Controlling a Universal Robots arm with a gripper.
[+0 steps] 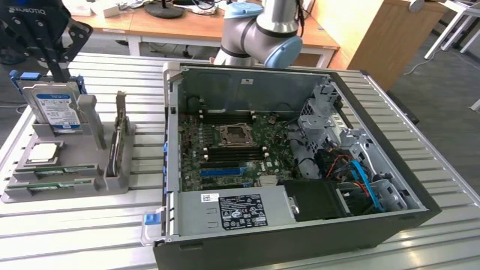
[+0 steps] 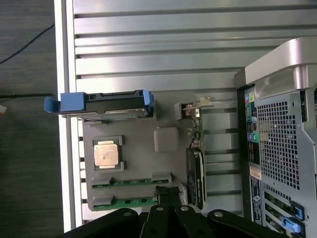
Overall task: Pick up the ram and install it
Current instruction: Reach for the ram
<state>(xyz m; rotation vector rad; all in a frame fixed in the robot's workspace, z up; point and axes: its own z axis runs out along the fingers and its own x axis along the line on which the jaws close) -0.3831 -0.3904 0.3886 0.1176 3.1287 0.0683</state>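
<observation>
My gripper (image 1: 60, 70) hung above the tray (image 1: 45, 197) at the exterior view's left, fingers closed on nothing. Ram (image 1: 64, 169) was a slim green stick, lying flat in a tray slot, second stick (image 1: 56, 185) just beside it. Open case (image 1: 300, 242) sat right.

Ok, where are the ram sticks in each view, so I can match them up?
Exterior view: two ram sticks lie flat at the near end of the gray holder, on the exterior view's left of the computer case.
Wrist view: the ram sticks lie in the gray holder, across the processor from the blue-framed drive.
Shared landmark: the processor, next to the sticks in both.
</observation>
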